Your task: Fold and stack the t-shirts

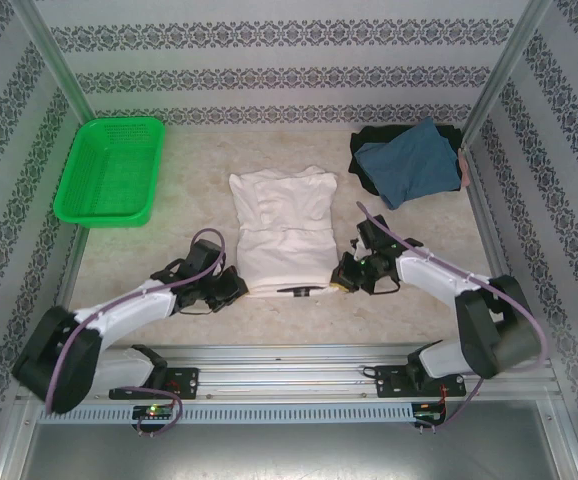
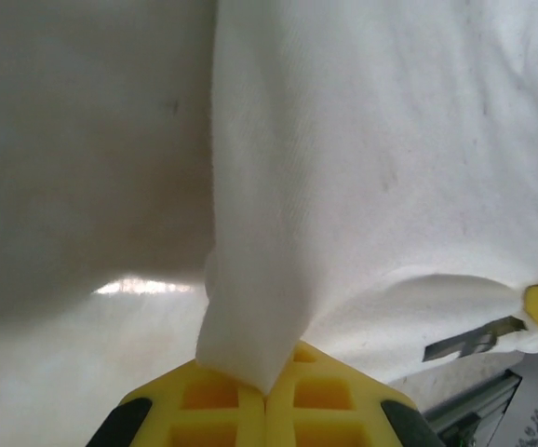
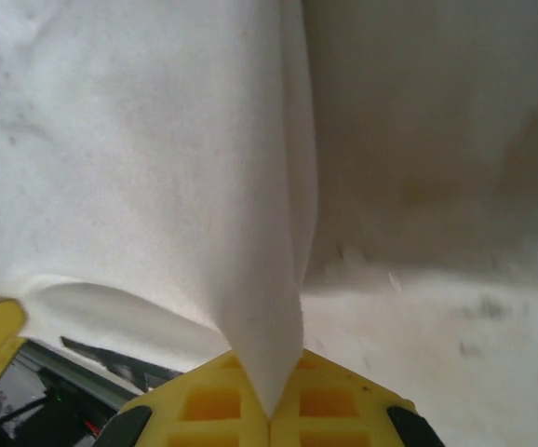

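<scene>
A white t-shirt (image 1: 284,232) lies flat in the middle of the table, folded into a compact rectangle, with a bit of black print at its near hem. My left gripper (image 1: 237,288) is shut on the shirt's near left corner; white cloth (image 2: 278,233) rises from between its yellow pads (image 2: 215,400). My right gripper (image 1: 347,278) is shut on the near right corner, and the white cloth (image 3: 157,168) runs out of its yellow pads (image 3: 329,402). A dark teal-blue t-shirt (image 1: 409,165) lies on a black t-shirt (image 1: 369,150) at the back right.
A green mesh basket (image 1: 109,170) stands at the back left. Patterned walls and metal posts close in the table on three sides. A metal rail (image 1: 299,360) runs along the near edge by the arm bases.
</scene>
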Controlling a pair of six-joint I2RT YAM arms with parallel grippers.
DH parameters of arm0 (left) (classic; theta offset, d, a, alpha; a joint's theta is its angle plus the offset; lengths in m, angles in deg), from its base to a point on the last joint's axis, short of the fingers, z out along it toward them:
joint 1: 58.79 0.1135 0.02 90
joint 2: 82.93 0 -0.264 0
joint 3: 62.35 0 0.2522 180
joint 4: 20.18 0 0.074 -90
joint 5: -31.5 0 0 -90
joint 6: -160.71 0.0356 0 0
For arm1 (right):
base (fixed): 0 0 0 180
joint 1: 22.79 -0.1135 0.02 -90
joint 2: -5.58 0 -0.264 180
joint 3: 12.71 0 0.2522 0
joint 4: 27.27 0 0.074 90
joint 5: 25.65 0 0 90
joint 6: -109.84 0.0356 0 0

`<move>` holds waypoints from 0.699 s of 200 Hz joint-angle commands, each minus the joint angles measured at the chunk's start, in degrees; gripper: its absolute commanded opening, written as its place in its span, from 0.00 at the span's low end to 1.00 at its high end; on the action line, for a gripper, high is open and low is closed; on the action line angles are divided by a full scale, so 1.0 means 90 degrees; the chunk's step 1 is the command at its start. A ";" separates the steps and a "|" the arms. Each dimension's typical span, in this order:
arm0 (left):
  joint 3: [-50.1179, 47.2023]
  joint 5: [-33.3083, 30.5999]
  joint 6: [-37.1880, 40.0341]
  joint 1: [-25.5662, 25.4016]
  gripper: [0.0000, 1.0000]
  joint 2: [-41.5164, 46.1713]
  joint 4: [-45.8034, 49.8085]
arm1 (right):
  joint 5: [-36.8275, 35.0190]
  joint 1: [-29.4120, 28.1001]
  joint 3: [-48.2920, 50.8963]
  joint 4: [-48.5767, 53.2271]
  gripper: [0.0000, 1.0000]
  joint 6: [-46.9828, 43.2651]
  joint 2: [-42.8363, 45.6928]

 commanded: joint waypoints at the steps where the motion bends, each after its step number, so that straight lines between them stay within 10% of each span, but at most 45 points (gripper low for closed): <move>1: -0.0179 -0.0545 -0.0423 -0.0255 0.00 0.0867 0.1089 | -0.0580 -0.0270 0.0344 0.0688 0.00 0.0496 0.0629; 40: -0.0594 -0.0658 -0.0921 -0.0352 0.00 0.2218 0.1769 | -0.0764 -0.0505 0.1003 0.0923 0.00 0.1045 0.1668; 140: 0.0789 -0.1021 -0.0957 -0.0876 0.00 0.2160 0.2456 | -0.1048 -0.1066 -0.0309 0.1990 0.00 0.0953 0.1944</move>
